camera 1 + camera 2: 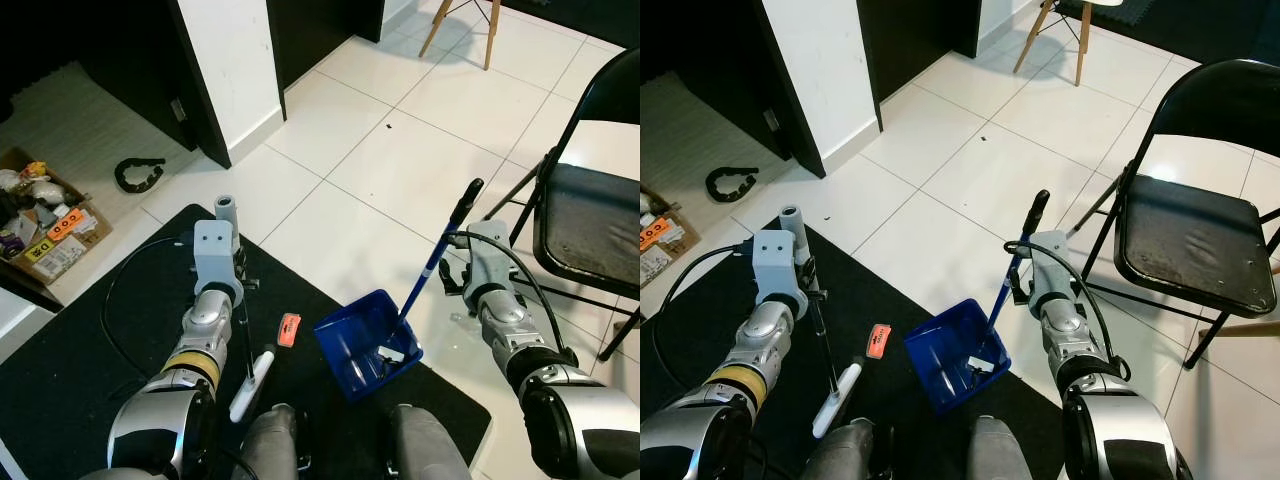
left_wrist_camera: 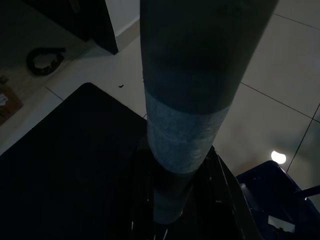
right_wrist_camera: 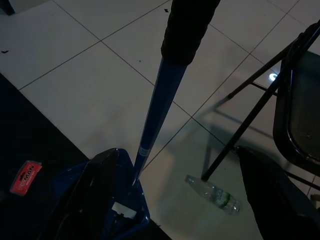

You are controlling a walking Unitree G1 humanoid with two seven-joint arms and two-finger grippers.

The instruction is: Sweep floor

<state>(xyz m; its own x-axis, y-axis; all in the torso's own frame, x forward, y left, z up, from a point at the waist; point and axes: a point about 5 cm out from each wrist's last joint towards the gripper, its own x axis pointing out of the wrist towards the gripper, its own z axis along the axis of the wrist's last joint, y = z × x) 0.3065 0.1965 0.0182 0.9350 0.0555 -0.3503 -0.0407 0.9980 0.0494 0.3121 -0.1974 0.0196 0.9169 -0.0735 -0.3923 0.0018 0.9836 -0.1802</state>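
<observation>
You're mid-sweep: your right gripper (image 1: 452,268) is open near the blue dustpan (image 1: 366,345) handle, pan resting on the black mat (image 1: 80,350) edge. Your left gripper (image 1: 240,285) seems closed on the broom (image 1: 247,372), though that view is dark. Next, brush the orange wrapper (image 1: 289,329), at the pan's 9 o'clock, inward. The folding chair (image 1: 585,215) crowds 2 o'clock; a plastic bottle (image 3: 214,195) lies beneath it.

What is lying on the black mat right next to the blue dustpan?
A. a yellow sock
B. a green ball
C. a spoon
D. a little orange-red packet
D: a small orange-red packet lies flat on the black mat, just to the robot's left of the blue dustpan.
</observation>
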